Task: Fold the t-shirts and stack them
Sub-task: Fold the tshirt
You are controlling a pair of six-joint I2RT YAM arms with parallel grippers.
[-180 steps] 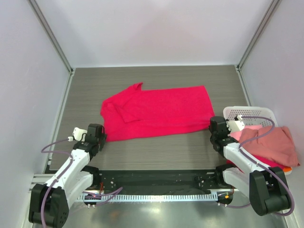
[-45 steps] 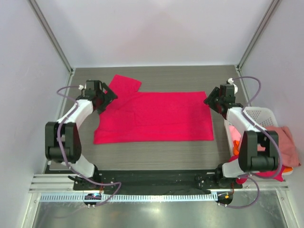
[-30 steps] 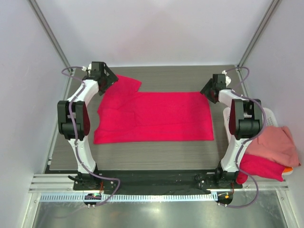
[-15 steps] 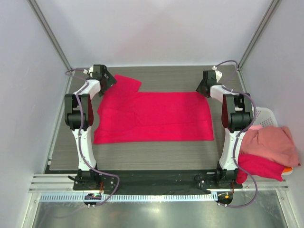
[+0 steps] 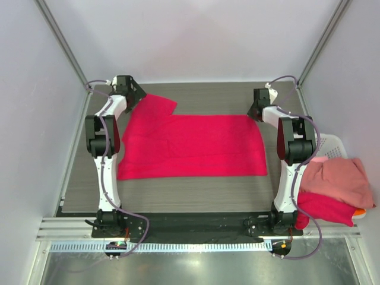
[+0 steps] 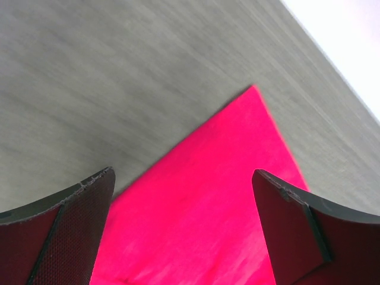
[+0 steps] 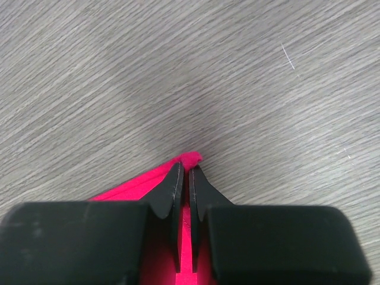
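Now, from above, the red t-shirt point(image 5: 196, 145) lies flat on the table point(image 5: 196, 190). Its long side runs left to right. The sleeve end seems to point left and the hem right. The left end effector point(image 5: 138, 100) sits at the shirt's far left corner, and the right end effector point(image 5: 254, 114) sits at its far right corner. A pile of t-shirts point(image 5: 335, 184) rests on a white basket point(image 5: 329, 141), well apart.

Next, in the left wrist view, the fingers are spread wide and hold nothing. The pointed sleeve corner lies between them, under them.

Last, in the right wrist view, the fingers are pressed together. They seem to pinch the hem corner, whose tip peeks out just past them.
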